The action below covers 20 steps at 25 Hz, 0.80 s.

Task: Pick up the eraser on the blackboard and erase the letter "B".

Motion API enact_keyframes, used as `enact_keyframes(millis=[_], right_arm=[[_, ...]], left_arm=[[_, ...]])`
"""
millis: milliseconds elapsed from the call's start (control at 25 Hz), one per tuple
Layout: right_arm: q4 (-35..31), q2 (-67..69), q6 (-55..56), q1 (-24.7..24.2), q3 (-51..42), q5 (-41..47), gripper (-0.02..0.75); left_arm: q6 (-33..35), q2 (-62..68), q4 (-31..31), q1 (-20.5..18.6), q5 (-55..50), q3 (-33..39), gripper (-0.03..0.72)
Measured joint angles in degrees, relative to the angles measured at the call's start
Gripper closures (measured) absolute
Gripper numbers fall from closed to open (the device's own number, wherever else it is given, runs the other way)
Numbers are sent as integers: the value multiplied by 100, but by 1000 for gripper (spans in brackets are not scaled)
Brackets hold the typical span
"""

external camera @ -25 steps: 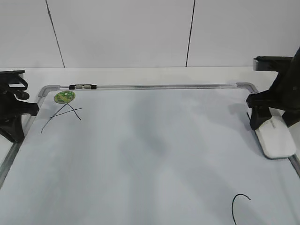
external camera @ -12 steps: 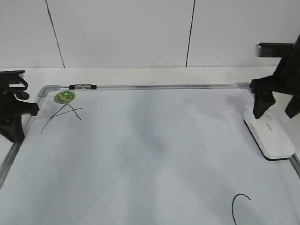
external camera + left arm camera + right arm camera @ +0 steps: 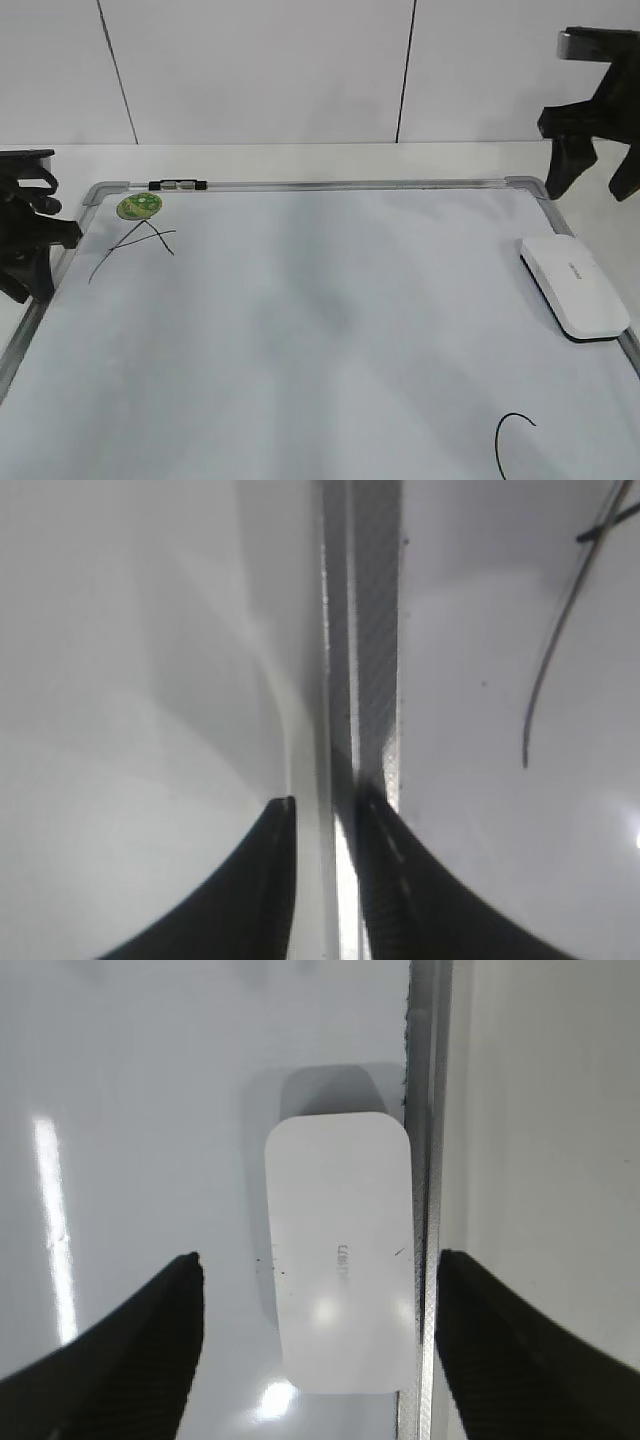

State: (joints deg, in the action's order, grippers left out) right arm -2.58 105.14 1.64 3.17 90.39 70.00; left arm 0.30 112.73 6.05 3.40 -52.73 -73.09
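flat, eraser (image 3: pixel 574 287) lengthwise along blackboard (image 3: pixel 300 330) right frame

A lab or test bench is suggested: a whiteboard (image 3: pixel 300 330) is laid flat on a white table (image 3: pixel 300 160), plain white wall panels (image 3: pixel 260 70) are seen at 12 o'clock, and nothing homely is shown.

The eraser (image 3: pixel 341 1249) bears a small grey mark, too faint to read. Black strokes on the blackboard (image 3: pixel 300 330) spell nothing legible
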Motion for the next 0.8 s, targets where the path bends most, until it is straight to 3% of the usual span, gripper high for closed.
enact_keyframes(millis=[480, 800], right_arm=[[-299, -1009, 13, 0, -26, 23, 185], [-394, -2631, 16, 0, -1028, 67, 185]], left_arm=[[0, -868, 104, 0, 112, 61, 456], [0, -2036, 130, 0, -829, 69, 455]])
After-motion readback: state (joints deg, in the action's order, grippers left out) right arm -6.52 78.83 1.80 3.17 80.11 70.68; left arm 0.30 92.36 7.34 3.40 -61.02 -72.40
